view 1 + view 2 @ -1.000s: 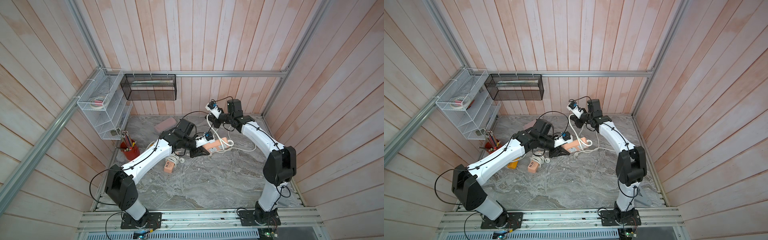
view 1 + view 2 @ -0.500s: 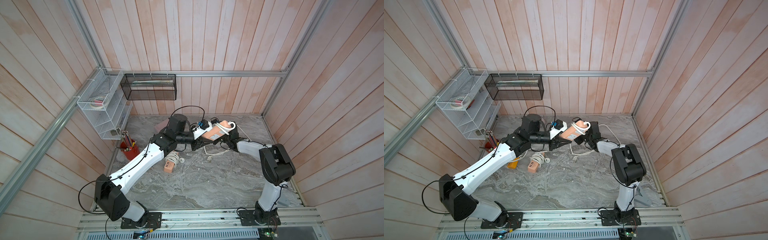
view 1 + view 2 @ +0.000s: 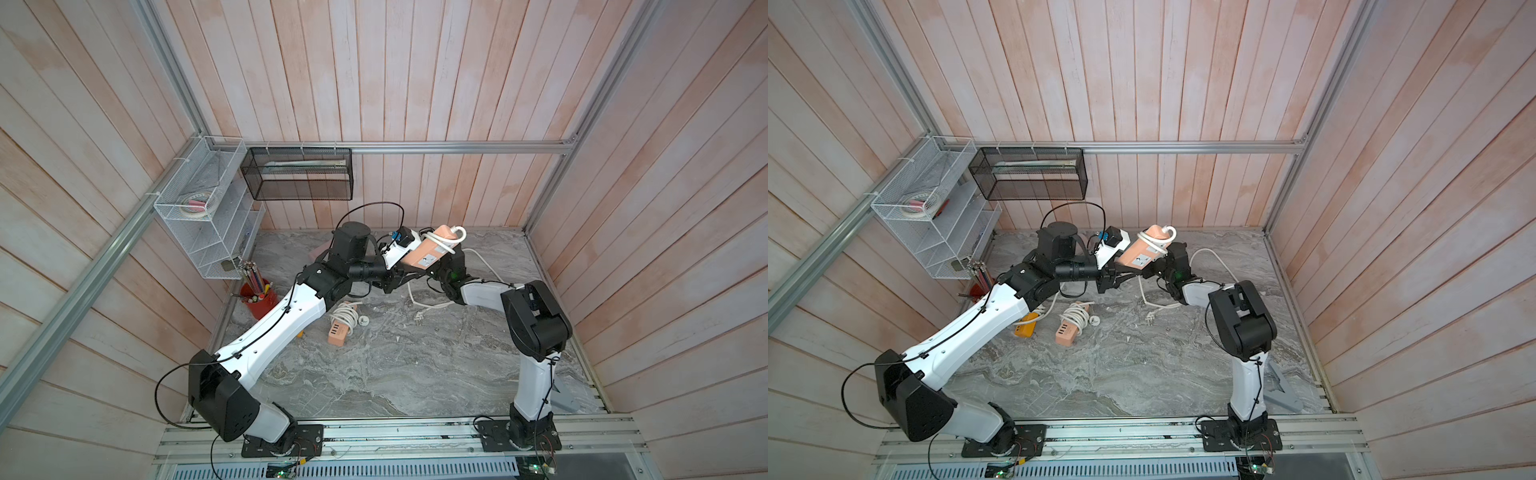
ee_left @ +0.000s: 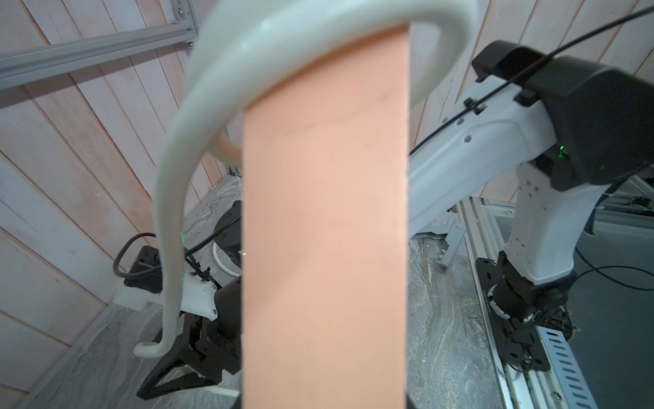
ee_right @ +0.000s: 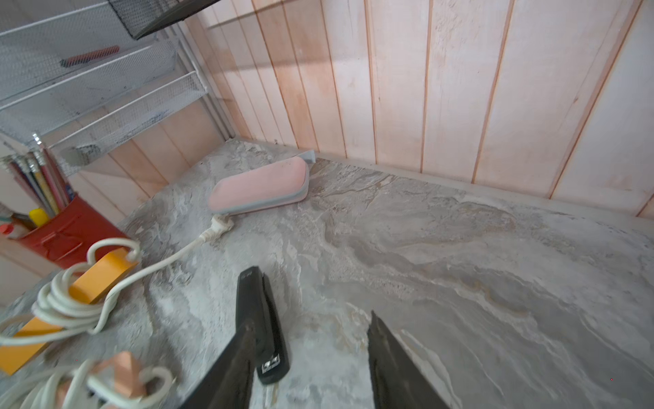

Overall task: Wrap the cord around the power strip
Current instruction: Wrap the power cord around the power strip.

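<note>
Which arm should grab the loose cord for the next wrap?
Probably right. Its pincer is open and empty, close to the loose cord. The left pincer is shut on the raised power strip.

Peach pwr strip (image 4: pixel 325 230), white cord (image 4: pixel 170 212)

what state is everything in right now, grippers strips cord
left gripper: shut on the held power strip
right gripper: open, empty
held power strip: lifted off the table, tilted
cord: looped around the strip's far end, rest trailing to the table
second peach strip: on the table, cord wound around it
yellow strip: on the table, cord wound round, plug end trailing
pink case: closed
</note>
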`<state>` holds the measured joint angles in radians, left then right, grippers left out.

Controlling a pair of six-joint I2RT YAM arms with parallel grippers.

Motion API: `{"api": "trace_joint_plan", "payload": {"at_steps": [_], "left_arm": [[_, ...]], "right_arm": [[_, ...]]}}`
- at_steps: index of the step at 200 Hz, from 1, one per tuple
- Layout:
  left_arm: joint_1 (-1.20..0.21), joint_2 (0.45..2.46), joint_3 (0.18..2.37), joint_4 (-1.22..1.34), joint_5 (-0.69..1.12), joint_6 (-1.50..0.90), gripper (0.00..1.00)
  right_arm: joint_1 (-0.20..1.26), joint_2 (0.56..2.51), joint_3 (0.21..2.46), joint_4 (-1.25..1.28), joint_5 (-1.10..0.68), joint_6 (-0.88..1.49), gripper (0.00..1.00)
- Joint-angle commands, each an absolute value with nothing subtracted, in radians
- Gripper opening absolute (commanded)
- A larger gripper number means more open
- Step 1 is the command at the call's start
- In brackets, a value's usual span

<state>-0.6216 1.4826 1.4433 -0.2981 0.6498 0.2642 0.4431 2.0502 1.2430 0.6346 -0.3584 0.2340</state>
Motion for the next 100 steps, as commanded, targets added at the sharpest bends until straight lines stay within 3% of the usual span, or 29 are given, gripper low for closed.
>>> {"api": "trace_joint_plan", "payload": {"at_steps": [1, 15, 32, 58, 100], "left_arm": [[-0.613, 1.463, 1.482, -0.246, 0.616, 0.229, 0.0], [-0.579, 1.46, 1.477, -0.227, 0.563, 0.191, 0.0], [-0.492, 1.463, 1.474, -0.181, 0.477, 0.106, 0.0], [-0.314, 1.487, 1.47, -0.109, 0.44, -0.053, 0.0], [-0.235, 1.615, 1.573, -0.285, 0.182, 0.107, 0.0]], "right_arm": [[0.474, 2.118, 1.346, 0.597, -0.217, 0.305, 0.33], [0.484, 2.117, 1.341, 0.571, -0.197, 0.293, 0.12], [0.488, 2.055, 1.258, 0.547, -0.174, 0.238, 0.0], [0.503, 1.92, 1.115, 0.455, -0.081, 0.062, 0.0], [0.538, 1.67, 0.904, 0.4, 0.114, -0.152, 0.0]]}}
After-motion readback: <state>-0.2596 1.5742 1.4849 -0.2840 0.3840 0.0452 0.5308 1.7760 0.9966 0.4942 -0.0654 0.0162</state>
